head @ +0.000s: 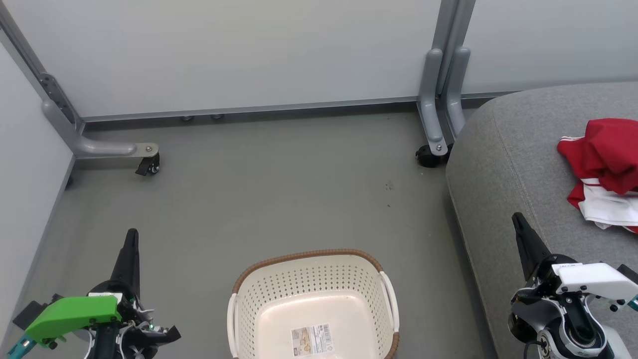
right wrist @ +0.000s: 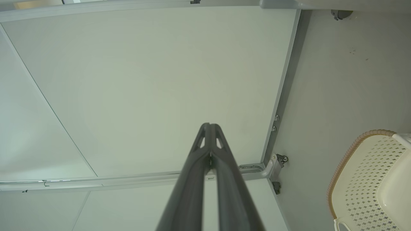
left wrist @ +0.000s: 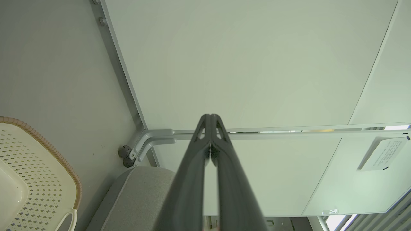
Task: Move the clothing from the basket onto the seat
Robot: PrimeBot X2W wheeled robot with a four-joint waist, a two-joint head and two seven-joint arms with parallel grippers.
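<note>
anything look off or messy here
Only mildly: the red fabric clothing with white trim lies crumpled in a heap on the grey upholstered seat, not laid flat. The cream perforated plastic basket stands upright on the floor; nothing looks spilled or damaged.

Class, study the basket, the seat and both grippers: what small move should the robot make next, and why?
Probably leave both arms parked: what shows of the basket inside is bare, the clothing lies on the seat, and the left gripper and right gripper are shut on nothing, so the job looks done.

Grey floor [head: 279, 189], pale wheeled partition panels [head: 249, 50].
</note>
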